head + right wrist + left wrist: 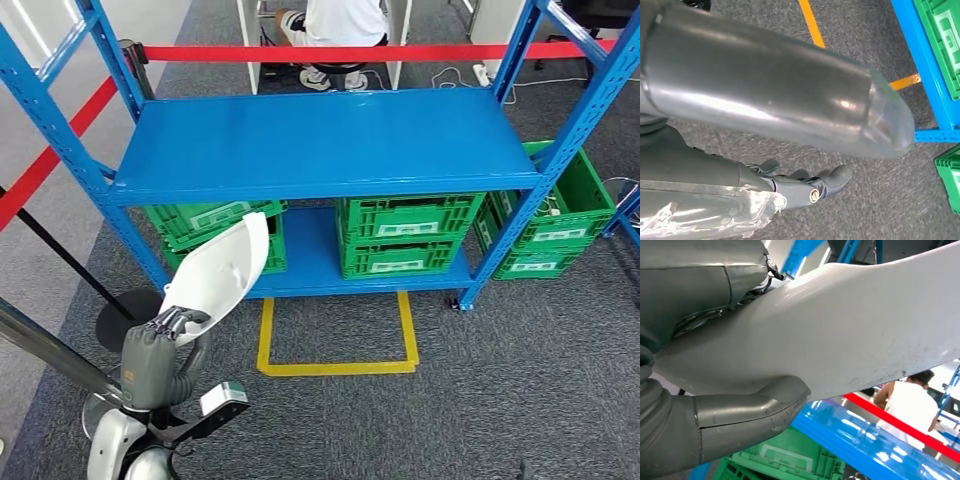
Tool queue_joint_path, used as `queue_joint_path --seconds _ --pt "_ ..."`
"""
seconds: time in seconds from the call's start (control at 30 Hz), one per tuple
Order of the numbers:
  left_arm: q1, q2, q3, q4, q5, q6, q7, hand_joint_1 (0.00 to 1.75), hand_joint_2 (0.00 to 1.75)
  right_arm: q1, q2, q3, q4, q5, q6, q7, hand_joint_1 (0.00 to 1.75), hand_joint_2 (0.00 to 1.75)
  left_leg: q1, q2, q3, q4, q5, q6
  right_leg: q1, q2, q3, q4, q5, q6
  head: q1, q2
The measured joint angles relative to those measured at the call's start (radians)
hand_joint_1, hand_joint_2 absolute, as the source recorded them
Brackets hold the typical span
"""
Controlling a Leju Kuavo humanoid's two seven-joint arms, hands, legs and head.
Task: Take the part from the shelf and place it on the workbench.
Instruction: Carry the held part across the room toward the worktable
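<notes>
Holding the white part [219, 272] by its near end, the left robot hand [155, 352] has its dark fingers curled over the top edge while, in the left wrist view, the thick grey thumb [753, 412] presses up under the panel's [851, 325] smooth face; that pinch from both sides looks meant to keep the long curved shell from tipping under its own weight. The part slants up and away from the robot hand, its far end crossing in front of the green crates [215, 232] on the lower shelf without, as far as I can judge, touching them. Off to the other side, the right robot hand [806, 187] hangs over the grey carpet [851, 210], fingers loosely curled with nothing in them, though the angle is poor and how tightly they close is hard to say. Beyond the held part stands the blue shelf [324, 140], its upper board bare. Behind the rack run a red barrier tape [332, 52] and a seated person [340, 25]. With the part already off the shelf, carrying it to the counter appears to be what remains.
</notes>
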Motion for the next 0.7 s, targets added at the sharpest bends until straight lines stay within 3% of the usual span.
queue_joint_path --seconds 0.03,0.1,0.13,0.17,0.2,0.23,0.27,0.33,0.37,0.4,0.47,0.5,0.53,0.63,0.67,0.7 --pt "-0.001 0.0 -0.003 0.004 0.003 0.0 -0.001 1.75 1.75 0.003 0.003 -0.008 -0.006 0.003 0.002 0.0 0.0 0.0 0.002 0.001 -0.014 -0.001 0.015 0.006 0.0 0.0 -0.011 0.033 -0.048 0.004 0.003 0.0" --pt "-0.002 0.001 -0.009 0.011 0.01 0.0 -0.006 1.75 1.75 0.006 0.01 -0.022 -0.018 0.009 0.008 0.0 0.0 0.0 0.0 0.002 -0.046 0.0 0.044 0.014 0.0 0.0 -0.034 0.156 -0.167 0.008 0.009 0.0" --pt "-0.003 0.001 -0.011 0.015 0.013 0.0 -0.009 1.75 1.75 0.005 0.014 -0.029 -0.024 0.012 0.011 0.0 0.0 0.0 -0.001 0.003 -0.065 0.001 0.059 0.014 0.0 0.0 -0.039 0.224 -0.199 0.009 0.01 0.0" --pt "-0.004 0.001 -0.013 0.019 0.016 0.0 -0.012 1.75 1.75 0.005 0.016 -0.036 -0.03 0.017 0.013 0.0 0.0 0.0 -0.002 0.004 -0.084 0.003 0.073 0.014 0.0 0.0 -0.036 0.274 -0.201 0.01 0.01 0.0" --pt "-0.005 0.001 -0.015 0.023 0.018 0.0 -0.015 1.75 1.75 0.004 0.018 -0.043 -0.035 0.021 0.015 0.0 0.0 0.0 -0.003 0.004 -0.104 0.006 0.088 0.013 0.0 0.0 -0.02 0.295 -0.178 0.011 0.01 0.0" --pt "-0.006 0.002 -0.017 0.027 0.019 0.0 -0.016 1.75 1.75 0.004 0.021 -0.049 -0.041 0.025 0.016 0.001 0.0 0.0 -0.003 0.005 -0.125 0.009 0.101 0.011 0.0 0.0 0.014 0.283 -0.145 0.011 0.01 0.0" --pt "-0.007 0.002 -0.019 0.03 0.02 0.0 -0.017 1.75 1.75 0.003 0.023 -0.055 -0.046 0.028 0.017 0.001 0.0 0.0 -0.003 0.005 -0.143 0.015 0.113 0.008 0.0 -0.001 0.065 0.236 -0.125 0.01 0.01 0.0" --pt "-0.011 0.002 -0.021 0.034 0.022 0.0 -0.018 1.75 1.75 -0.002 0.03 -0.063 -0.057 0.033 0.021 0.001 0.0 0.0 -0.005 0.005 -0.172 0.029 0.132 -0.001 0.002 -0.001 0.188 0.079 -0.152 0.007 0.01 0.0" --pt "-0.014 0.002 -0.022 0.035 0.023 0.0 -0.018 1.75 1.75 -0.004 0.034 -0.066 -0.062 0.034 0.023 0.001 0.0 0.0 -0.006 0.006 -0.18 0.035 0.141 -0.006 0.003 -0.002 0.226 0.017 -0.178 0.003 0.01 0.0" --pt "-0.016 0.002 -0.023 0.036 0.025 0.0 -0.019 1.75 1.75 -0.005 0.038 -0.07 -0.066 0.036 0.025 0.001 0.0 0.0 -0.006 0.007 -0.185 0.037 0.15 -0.01 0.006 -0.002 0.242 -0.018 -0.195 -0.002 0.01 0.0" --pt "-0.017 0.002 -0.025 0.04 0.027 0.0 -0.021 1.75 1.75 -0.003 0.045 -0.079 -0.071 0.039 0.029 0.001 0.0 0.0 -0.003 0.007 -0.192 0.038 0.163 -0.018 0.007 -0.004 0.227 -0.022 -0.188 -0.017 0.01 0.0" --pt "-0.017 0.003 -0.026 0.042 0.027 0.0 -0.022 1.75 1.75 -0.001 0.047 -0.084 -0.075 0.043 0.031 0.001 0.0 0.0 -0.002 0.005 -0.199 0.047 0.148 -0.025 0.006 -0.006 0.217 -0.021 -0.178 -0.026 0.009 0.0" --pt "-0.016 0.004 -0.027 0.044 0.027 0.0 -0.022 1.75 1.75 -0.001 0.051 -0.09 -0.079 0.047 0.033 0.002 0.0 0.0 0.0 0.003 -0.209 0.074 0.109 -0.032 0.004 -0.007 0.206 -0.022 -0.165 -0.034 0.007 0.0" --pt "-0.018 0.006 -0.031 0.048 0.028 -0.001 -0.024 1.75 1.75 -0.001 0.06 -0.107 -0.09 0.057 0.037 0.002 0.0 0.0 0.009 -0.001 -0.247 0.25 -0.054 -0.052 0.003 -0.007 0.158 -0.021 -0.12 -0.045 0.001 0.0" --pt "-0.019 0.007 -0.032 0.05 0.029 -0.002 -0.024 1.75 1.75 -0.001 0.063 -0.111 -0.091 0.058 0.038 0.002 0.0 0.0 0.012 -0.001 -0.251 0.302 -0.07 -0.055 0.003 -0.007 0.139 -0.02 -0.105 -0.044 0.001 0.0" --pt "-0.019 0.007 -0.033 0.052 0.029 -0.003 -0.023 1.75 1.75 -0.001 0.064 -0.116 -0.091 0.059 0.038 0.002 0.0 0.0 0.014 -0.001 -0.244 0.332 -0.064 -0.057 0.003 -0.008 0.121 -0.018 -0.092 -0.042 0.001 0.0"
